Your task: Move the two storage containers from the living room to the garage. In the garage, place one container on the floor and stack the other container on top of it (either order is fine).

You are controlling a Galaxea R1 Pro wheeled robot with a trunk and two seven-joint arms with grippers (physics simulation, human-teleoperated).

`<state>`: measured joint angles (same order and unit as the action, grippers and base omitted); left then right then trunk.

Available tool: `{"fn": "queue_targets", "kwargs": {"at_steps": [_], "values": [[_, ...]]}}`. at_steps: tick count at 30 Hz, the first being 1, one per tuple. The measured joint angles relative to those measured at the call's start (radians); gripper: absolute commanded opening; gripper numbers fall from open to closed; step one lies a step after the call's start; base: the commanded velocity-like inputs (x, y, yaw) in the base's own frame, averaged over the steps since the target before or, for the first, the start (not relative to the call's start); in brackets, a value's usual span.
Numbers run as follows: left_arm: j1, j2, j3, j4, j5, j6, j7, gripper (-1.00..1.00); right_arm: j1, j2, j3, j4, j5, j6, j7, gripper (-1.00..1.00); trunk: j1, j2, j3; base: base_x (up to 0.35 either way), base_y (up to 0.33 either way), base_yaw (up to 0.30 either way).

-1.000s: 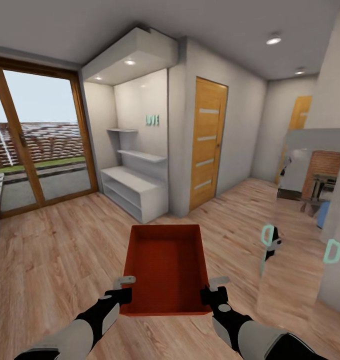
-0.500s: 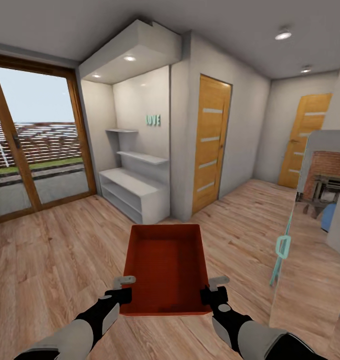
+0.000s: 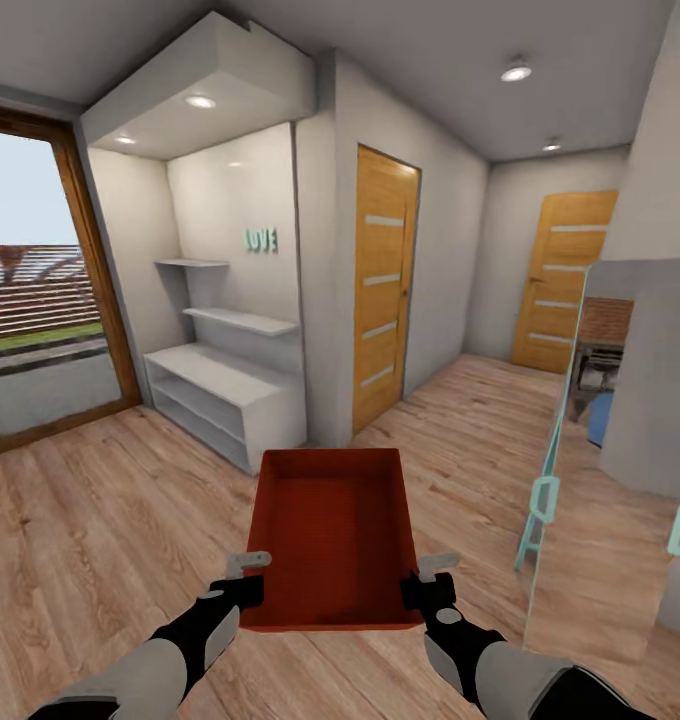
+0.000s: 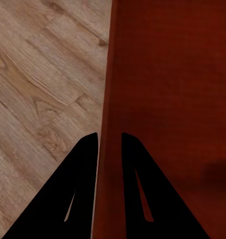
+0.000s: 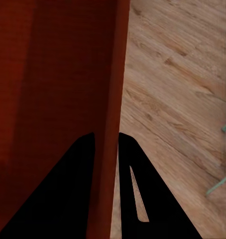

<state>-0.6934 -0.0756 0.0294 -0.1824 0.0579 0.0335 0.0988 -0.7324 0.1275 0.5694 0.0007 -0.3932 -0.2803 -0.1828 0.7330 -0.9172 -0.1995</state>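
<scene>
Orange-red bin [image 3: 332, 535] hangs above the plank floor [image 3: 100, 520], our left gripper [image 3: 248, 580] and right gripper [image 3: 422, 578] each clamped on a side wall. Our view has swung right since before, bringing the far door [image 3: 560, 280] nearer centre: transit to the garage continues.

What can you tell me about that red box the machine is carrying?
The storage container is an open, lidless orange-red rectangular bin with thin plain walls, empty inside. It is held level above the light wood floor, long side pointing ahead. The left gripper pinches its left wall and the right gripper its right wall, near the rear corners.
</scene>
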Motion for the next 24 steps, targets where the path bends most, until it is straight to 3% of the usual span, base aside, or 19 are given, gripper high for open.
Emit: {"fn": "queue_targets", "kwargs": {"at_steps": [8,24], "values": [[0.000,0.000,0.000,0.000,0.000,-0.001,0.000,-1.00,0.000,0.000,0.000,0.000,0.000,-0.001,0.001,-1.00,0.000,0.000,0.003,0.321,0.125,-0.258],[0.000,0.000,0.001,-0.001,-0.001,0.001,0.000,-1.00,0.000,-0.001,-0.001,0.000,0.000,0.000,0.002,-1.00,0.000,0.000,0.004,0.321,0.125,-0.014]]}}
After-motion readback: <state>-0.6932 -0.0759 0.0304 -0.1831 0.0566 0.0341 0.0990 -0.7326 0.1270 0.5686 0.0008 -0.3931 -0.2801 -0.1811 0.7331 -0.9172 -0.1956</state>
